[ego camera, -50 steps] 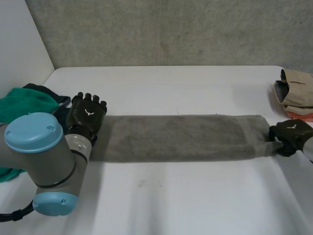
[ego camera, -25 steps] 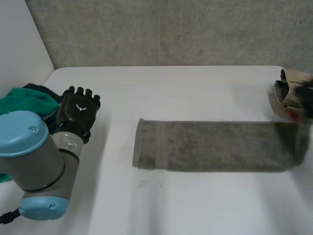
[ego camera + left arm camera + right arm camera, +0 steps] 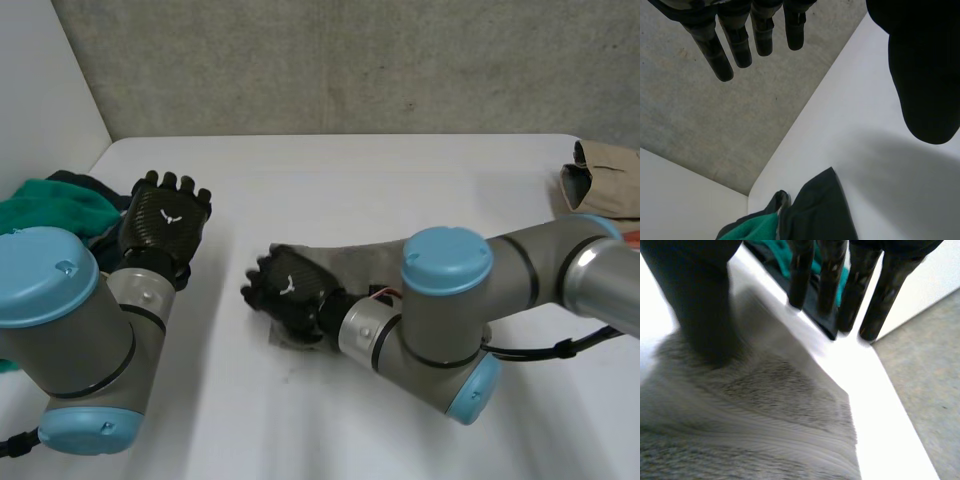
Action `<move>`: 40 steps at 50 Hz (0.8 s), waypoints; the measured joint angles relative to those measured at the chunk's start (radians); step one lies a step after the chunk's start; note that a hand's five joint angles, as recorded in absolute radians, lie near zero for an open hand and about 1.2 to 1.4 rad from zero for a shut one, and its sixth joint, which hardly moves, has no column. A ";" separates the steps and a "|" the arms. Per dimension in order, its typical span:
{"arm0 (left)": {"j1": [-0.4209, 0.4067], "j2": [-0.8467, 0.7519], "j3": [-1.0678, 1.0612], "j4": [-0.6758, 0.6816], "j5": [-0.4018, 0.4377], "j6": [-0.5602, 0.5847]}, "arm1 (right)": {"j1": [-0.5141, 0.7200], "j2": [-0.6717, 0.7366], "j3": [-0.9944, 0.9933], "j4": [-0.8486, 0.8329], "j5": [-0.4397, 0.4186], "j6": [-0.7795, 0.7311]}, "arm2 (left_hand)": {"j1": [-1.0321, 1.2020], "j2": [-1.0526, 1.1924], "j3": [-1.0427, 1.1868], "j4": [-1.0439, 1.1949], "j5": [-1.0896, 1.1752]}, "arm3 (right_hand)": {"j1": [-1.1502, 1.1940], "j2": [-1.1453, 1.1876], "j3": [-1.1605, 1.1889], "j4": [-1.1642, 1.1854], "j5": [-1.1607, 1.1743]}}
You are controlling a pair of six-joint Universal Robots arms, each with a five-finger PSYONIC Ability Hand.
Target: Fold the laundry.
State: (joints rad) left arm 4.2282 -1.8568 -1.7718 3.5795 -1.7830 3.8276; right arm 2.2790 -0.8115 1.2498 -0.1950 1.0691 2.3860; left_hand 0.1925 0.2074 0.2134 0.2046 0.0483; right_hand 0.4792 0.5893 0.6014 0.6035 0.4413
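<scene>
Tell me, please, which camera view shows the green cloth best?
The head view: the green cloth lies as a heap at the edge of the table, beside the left hand. The left wrist view catches a green patch next to a dark cloth. The right wrist view gives green glimpses between the fingers of the right hand.

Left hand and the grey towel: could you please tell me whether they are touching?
Apart. The head view shows bare white table between the left hand and the grey towel.
</scene>
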 measured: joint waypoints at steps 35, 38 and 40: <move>-0.177 -0.084 0.106 0.003 -0.003 0.002 | -0.509 -0.277 0.388 0.079 0.229 0.157 | 0.000 0.000 0.000 0.000 0.000 | 0.470 0.573 0.583 0.584 0.521; -0.174 -0.070 0.102 0.001 -0.004 0.004 | -0.478 -0.278 0.347 0.062 0.268 0.114 | 0.000 0.000 0.000 0.000 0.000 | 0.470 0.573 0.583 0.584 0.521; -0.173 -0.068 0.101 0.001 -0.005 0.004 | -0.470 -0.278 0.340 0.060 0.272 0.108 | 0.000 0.000 0.000 0.000 0.000 | 0.470 0.573 0.583 0.584 0.521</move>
State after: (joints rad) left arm 4.0547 -1.9249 -1.6705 3.5801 -1.7875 3.8318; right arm 1.8089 -1.0895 1.5903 -0.1345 1.3415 2.4937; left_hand 0.1925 0.2074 0.2134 0.2045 0.0484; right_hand 0.9494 1.1619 1.1845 1.1874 0.9620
